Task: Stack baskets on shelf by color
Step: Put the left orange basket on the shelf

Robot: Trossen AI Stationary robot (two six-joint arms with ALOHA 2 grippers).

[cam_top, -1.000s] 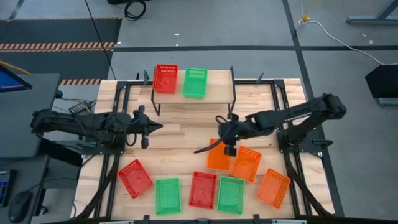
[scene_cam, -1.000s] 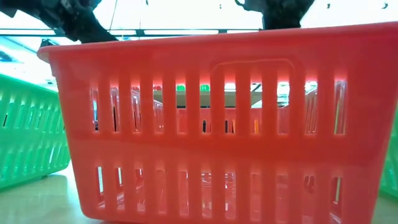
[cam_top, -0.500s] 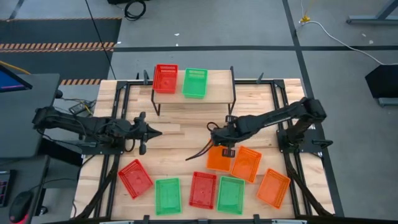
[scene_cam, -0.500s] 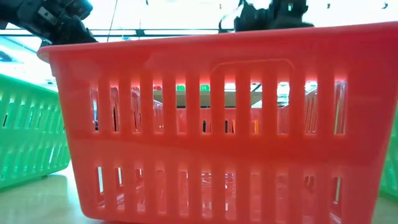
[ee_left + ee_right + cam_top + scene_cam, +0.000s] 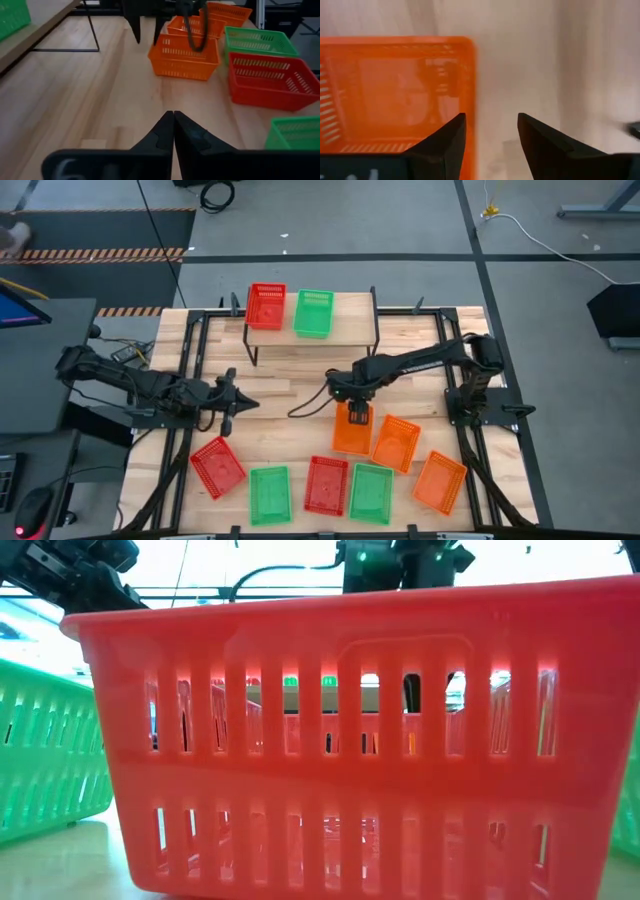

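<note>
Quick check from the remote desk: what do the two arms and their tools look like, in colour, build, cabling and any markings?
Both arms are dark, near-black jointed links. The right arm trails a thin black cable that loops off near its tool. The right tool's fingers are matte black, flat, tapering wedges. The left tool is the same black, its fingers narrowing to slim tips, with faint pale characters, unreadable, on the body behind them.

Plastic baskets, wood and dark metal

Slotted, slightly glossy plastic is seen in the orange basket [image 5: 184, 55] and the red basket [image 5: 350, 740]. The table [image 5: 290, 385] is made of pale, smooth, matt wooden slats. The shelf [image 5: 350, 325] shows a light wooden top on thin black metal legs.
</note>
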